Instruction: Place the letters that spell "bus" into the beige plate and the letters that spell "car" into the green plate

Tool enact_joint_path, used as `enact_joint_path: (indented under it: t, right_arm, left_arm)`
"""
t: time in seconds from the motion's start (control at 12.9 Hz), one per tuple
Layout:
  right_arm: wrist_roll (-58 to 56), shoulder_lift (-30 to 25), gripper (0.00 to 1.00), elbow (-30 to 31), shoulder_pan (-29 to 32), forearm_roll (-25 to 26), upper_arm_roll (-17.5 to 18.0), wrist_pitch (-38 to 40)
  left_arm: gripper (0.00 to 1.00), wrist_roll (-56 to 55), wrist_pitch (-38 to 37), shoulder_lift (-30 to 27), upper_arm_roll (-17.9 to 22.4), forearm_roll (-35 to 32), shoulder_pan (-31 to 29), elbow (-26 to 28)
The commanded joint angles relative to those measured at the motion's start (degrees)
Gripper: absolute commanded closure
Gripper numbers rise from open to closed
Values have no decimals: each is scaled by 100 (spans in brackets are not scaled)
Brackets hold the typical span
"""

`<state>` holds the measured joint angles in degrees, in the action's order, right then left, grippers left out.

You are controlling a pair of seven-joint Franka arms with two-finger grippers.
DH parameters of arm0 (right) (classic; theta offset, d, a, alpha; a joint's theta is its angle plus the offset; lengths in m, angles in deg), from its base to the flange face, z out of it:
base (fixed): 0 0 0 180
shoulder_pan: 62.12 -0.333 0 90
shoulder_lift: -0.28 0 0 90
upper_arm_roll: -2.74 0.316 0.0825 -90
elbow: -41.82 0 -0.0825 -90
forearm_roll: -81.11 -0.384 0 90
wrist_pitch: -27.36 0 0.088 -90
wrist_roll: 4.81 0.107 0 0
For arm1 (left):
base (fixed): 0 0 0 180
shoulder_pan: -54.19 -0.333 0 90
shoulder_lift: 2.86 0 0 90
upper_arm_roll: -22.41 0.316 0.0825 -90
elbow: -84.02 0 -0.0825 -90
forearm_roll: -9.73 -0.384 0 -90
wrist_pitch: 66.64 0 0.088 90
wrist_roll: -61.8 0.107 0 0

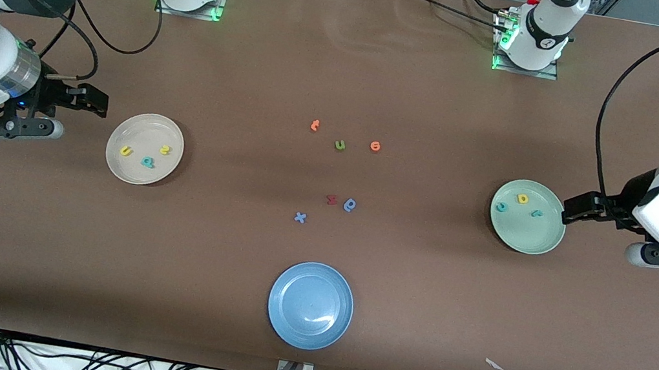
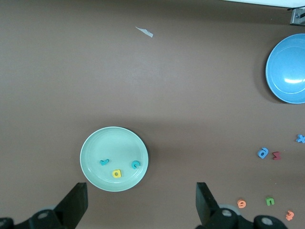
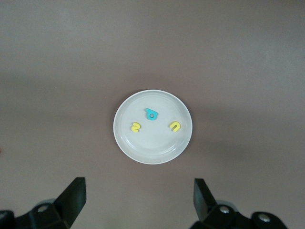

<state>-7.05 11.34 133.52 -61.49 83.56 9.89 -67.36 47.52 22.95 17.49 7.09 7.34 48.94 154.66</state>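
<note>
On the brown table (image 1: 346, 70), largest first: two arms wait at either end, each clear of its plate. At nine o'clock of the front view, the right gripper (image 3: 138, 202) — fingers apart, empty — hangs beside the beige plate (image 1: 132, 172), which holds the yellow "u" (image 1: 125, 150), teal "b" (image 1: 147, 162) and yellow "s" (image 1: 165, 150). At three o'clock, the left gripper (image 2: 142, 205) — fingers apart, empty — hangs beside the green plate (image 1: 530, 238), holding the teal "c" (image 1: 501, 207), yellow "a" (image 1: 522, 199) and teal "r" (image 1: 536, 212). At six o'clock lies a blue plate (image 1: 283, 322); at centre, six loose letters (image 1: 340, 145).

Blue plate (image 2: 288, 69) cut off by frame edge.
</note>
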Motion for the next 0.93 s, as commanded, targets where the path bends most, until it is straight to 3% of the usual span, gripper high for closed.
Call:
enact_joint_path:
  t: [0.0, 0.16, 0.39, 0.62, 0.85]
  right_arm:
    - [-5, 116, 0, -346, 16, -95, -55, 375]
    - [-13, 116, 0, -346, 16, -104, -55, 419]
    - [13, 98, 0, -346, -1, -113, -46, 656]
    - [-5, 116, 0, -346, 16, -104, -46, 656]
    - [-5, 116, 0, -346, -10, -61, -38, 665]
  left_arm:
    - [0, 74, -134, -170, 3, -148, 6, -16]
    - [0, 56, -432, -312, -163, -156, 6, -25]
    - [0, -197, -486, -373, -33, -148, 347, -16]
    - [0, -146, -635, -558, 1125, -87, 1244, 63]
    - [0, 64, -706, -697, 1154, 342, 992, 466]
